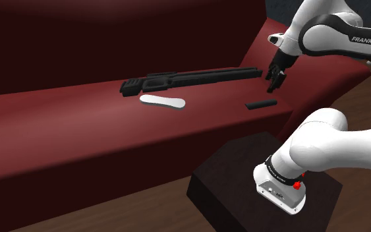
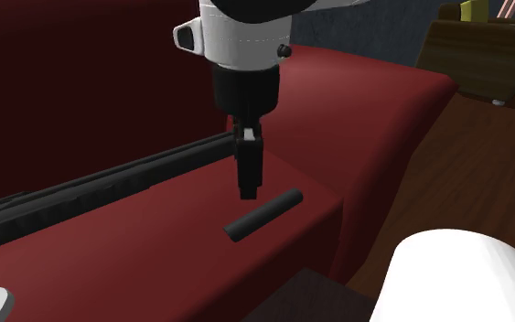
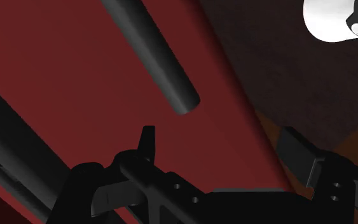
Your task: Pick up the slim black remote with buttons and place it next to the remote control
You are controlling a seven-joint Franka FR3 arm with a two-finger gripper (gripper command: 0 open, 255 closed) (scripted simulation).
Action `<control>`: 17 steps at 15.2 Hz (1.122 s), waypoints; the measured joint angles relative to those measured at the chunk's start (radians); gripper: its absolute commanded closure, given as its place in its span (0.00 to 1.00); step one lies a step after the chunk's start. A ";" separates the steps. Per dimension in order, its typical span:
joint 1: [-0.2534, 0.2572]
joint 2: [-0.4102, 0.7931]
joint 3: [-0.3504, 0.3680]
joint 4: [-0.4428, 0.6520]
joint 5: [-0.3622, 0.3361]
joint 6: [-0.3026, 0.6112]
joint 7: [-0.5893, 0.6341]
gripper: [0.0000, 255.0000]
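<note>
- The all-black two-finger claw (image 1: 274, 80) hangs just above the dark red sofa seat (image 1: 78, 125), fingers spread apart with nothing between them.
- Right below it, near the seat's front edge, lies the slim black bar-shaped remote (image 1: 260, 104), flat and untouched.
- Well apart along the cushion sits the flat white oval remote control (image 1: 162, 101), just beside a long black rifle-like object (image 1: 190, 78).
- Handling call: the slim remote looks light, rigid and smooth-skinned, so it's likely to slip if pinched near an end.
- Best bet is to close across its narrow width at mid-length, so it won't swing.
- The cushion underneath may give a little, letting the fingers dip down either side.
</note>
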 measured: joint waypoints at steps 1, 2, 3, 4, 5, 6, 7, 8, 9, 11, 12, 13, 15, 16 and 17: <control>0.005 0.008 -0.036 -0.006 -0.026 0.016 -0.052 0.00; 0.007 0.011 -0.072 -0.017 -0.052 0.031 -0.104 0.00; 0.008 0.019 -0.113 -0.016 -0.082 0.041 -0.162 0.00; 0.015 0.038 -0.161 -0.025 -0.114 0.071 -0.216 0.00; 0.021 0.051 -0.200 -0.030 -0.142 0.092 -0.267 0.00; 0.024 0.064 -0.246 -0.033 -0.173 0.113 -0.323 0.00; 0.040 0.091 -0.293 -0.027 -0.200 0.140 -0.376 0.00; 0.056 0.118 -0.342 -0.018 -0.227 0.166 -0.431 0.00; 0.070 0.136 -0.384 -0.012 -0.250 0.184 -0.484 0.00; 0.105 0.174 -0.449 0.002 -0.281 0.218 -0.560 0.00; 0.113 0.186 -0.468 -0.001 -0.291 0.235 -0.572 0.00; 0.118 0.198 -0.489 -0.003 -0.303 0.252 -0.581 0.00; 0.127 0.218 -0.516 -0.013 -0.319 0.285 -0.583 0.00; 0.128 0.226 -0.530 -0.019 -0.328 0.301 -0.585 0.00; 0.132 0.235 -0.542 -0.024 -0.335 0.316 -0.583 0.00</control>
